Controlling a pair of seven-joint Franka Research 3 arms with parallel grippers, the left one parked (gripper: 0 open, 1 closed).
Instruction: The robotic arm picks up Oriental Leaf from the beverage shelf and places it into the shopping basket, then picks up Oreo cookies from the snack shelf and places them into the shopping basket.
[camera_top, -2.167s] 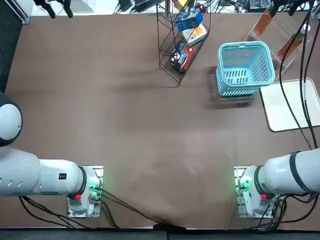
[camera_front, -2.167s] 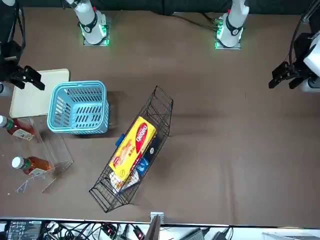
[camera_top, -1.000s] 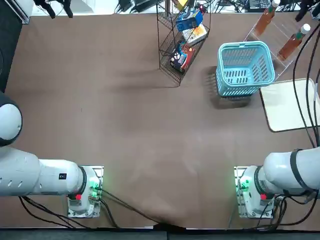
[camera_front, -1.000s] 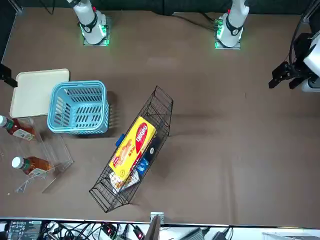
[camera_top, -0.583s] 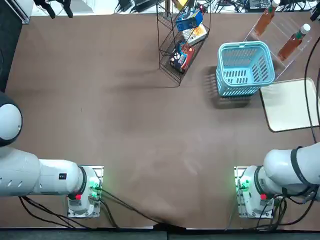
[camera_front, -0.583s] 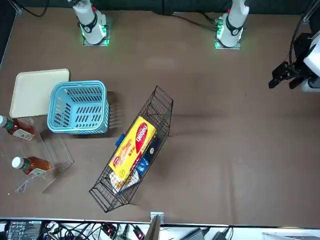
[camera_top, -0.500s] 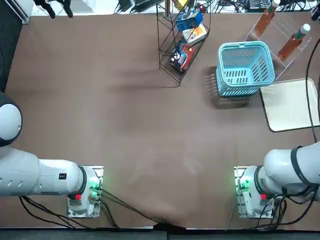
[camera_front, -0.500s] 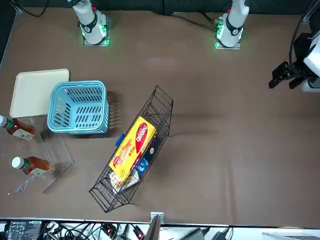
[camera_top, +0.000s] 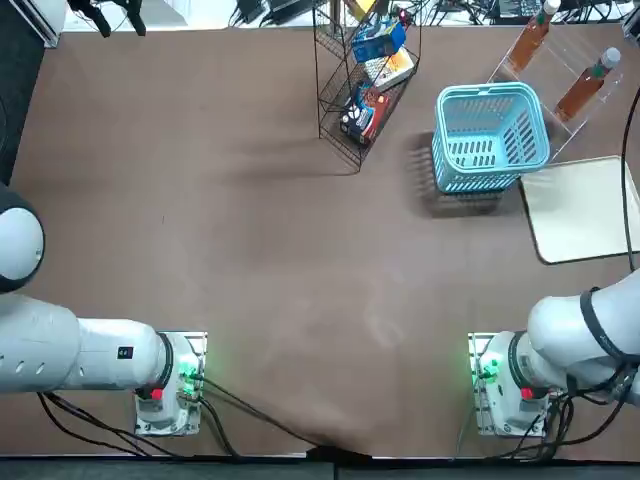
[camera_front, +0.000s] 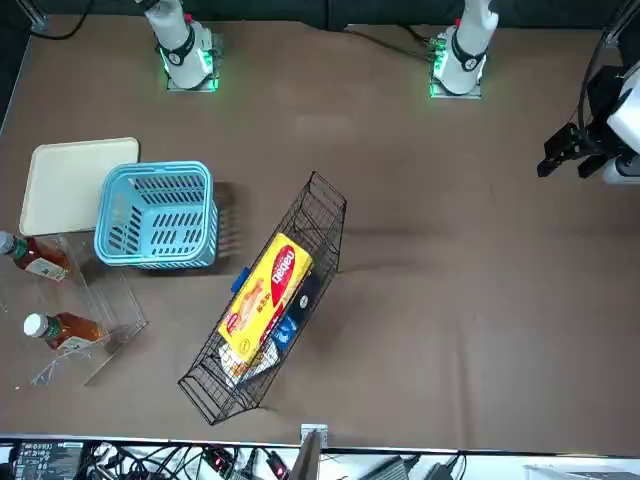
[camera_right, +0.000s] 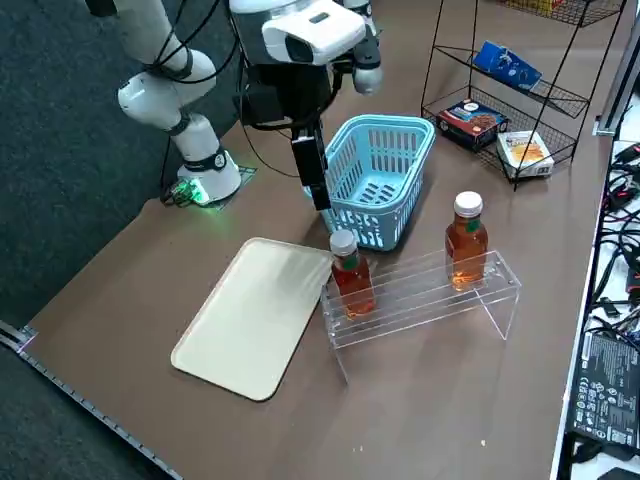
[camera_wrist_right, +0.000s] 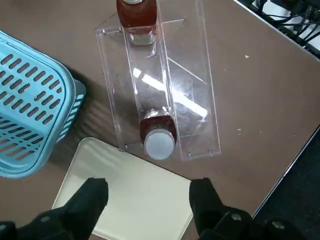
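Right gripper (camera_wrist_right: 149, 210), empty, fingers (camera_wrist_right: 92, 202) wide apart, is being lined up above the tray, presumably to straddle Oriental Leaf (camera_wrist_right: 159, 142), standing on the beverage shelf (camera_wrist_right: 117, 107) just ahead.

The black two-finger right gripper (camera_wrist_right: 149, 186) stands open at the frame's edge, by a cream rectangular tray (camera_wrist_right: 142, 200). Near the centre, a clear acrylic stepped stand (camera_wrist_right: 197, 122) holds two red-brown tea bottles (camera_wrist_right: 159, 142); a light-blue slotted plastic basket (camera_wrist_right: 69, 107) is cut by the frame's side.
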